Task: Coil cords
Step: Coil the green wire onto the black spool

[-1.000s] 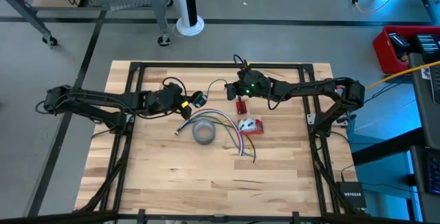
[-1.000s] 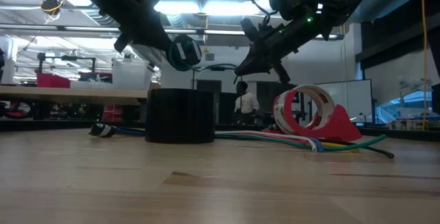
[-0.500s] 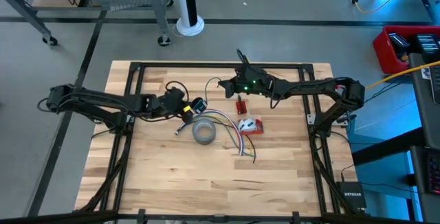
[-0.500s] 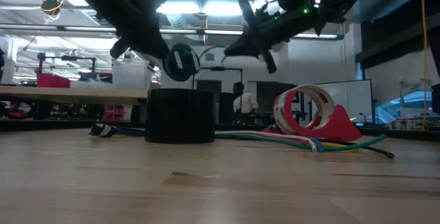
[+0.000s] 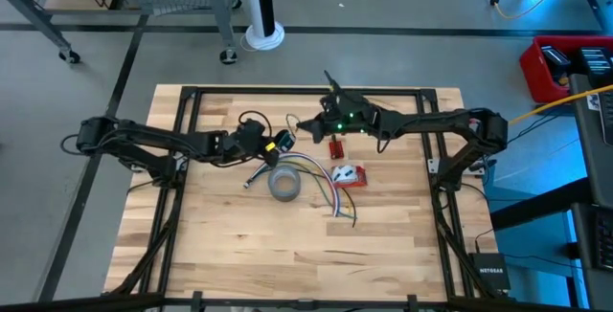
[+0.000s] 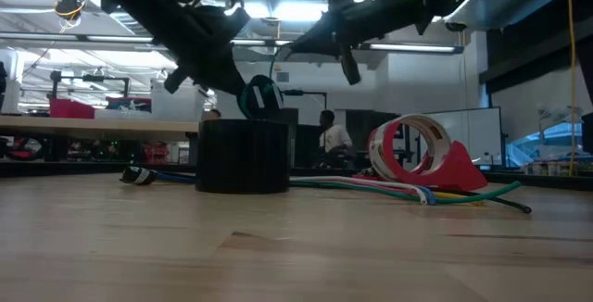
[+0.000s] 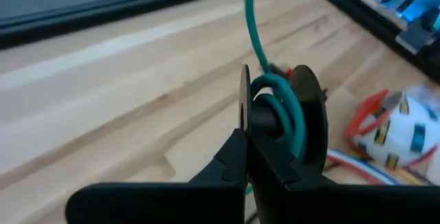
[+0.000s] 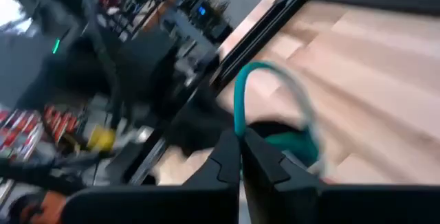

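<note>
My left gripper is pinched on the green cord wound on a small dark spool above the table's far centre, right gripper pinching its free end: light, limp, springy; grip near ends.

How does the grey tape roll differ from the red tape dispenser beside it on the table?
The grey tape roll is plain grey all over; the red tape dispenser is red with a white roll in it. In the low view the grey tape roll lies flat as a squat drum, while the roll in the red tape dispenser stands on edge, its hole showing. Both rest on the wooden table, touching the loose coloured wires.
</note>
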